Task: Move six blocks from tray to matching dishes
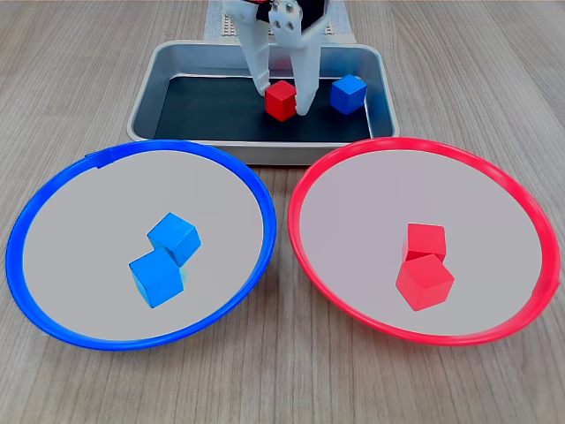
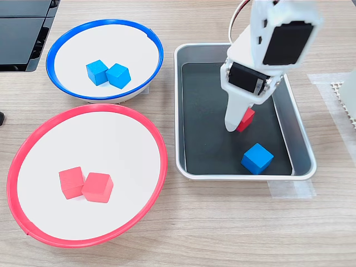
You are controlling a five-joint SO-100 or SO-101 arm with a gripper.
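Four blocks sit in their matching dishes; the tool (image 1: 284, 99) straddles the red block (image 1: 281, 100), fingers narrowly around it, with the blue block (image 1: 349, 94) just beside.

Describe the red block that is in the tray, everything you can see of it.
The red block is a small matte cube, bright red, with crisp edges and no markings visible. It sits flat on the dark bottom of the silver tray, clear of the rim. The white gripper straddles it, one finger on each side; whether the fingers press on it cannot be told. In the second exterior view a finger hides most of it. A blue block lies apart from it, at the first exterior view's right.
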